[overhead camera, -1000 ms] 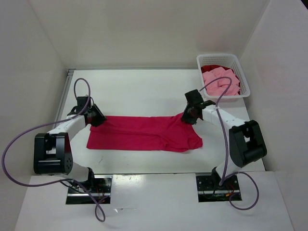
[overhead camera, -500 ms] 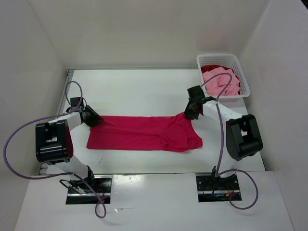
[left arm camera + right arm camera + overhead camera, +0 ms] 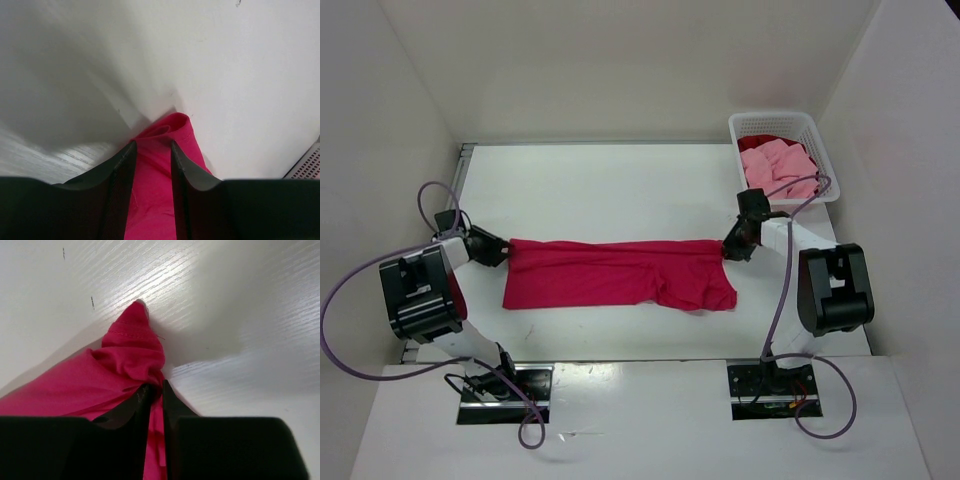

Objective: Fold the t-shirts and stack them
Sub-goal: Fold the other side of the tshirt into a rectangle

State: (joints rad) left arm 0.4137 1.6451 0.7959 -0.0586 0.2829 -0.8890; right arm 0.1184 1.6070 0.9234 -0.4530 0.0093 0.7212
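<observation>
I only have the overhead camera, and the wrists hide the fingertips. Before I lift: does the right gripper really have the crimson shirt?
Observer: Yes, its wrist camera shows the right gripper pinched tight on a bunched end of the crimson shirt.
Operator: And the left one?
Observer: The left gripper stands wider, with cloth filling the gap between its fingers.
Operator: Gripped near the edge?
Observer: Near it; a rolled edge of cloth pokes out just past the tips.

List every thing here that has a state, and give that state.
crimson t-shirt: stretched out flat, held at both ends
left gripper: shut on crimson t-shirt
right gripper: shut on crimson t-shirt
light pink t-shirt: crumpled in basket
dark red t-shirt: in basket, mostly hidden
basket: upright
</observation>
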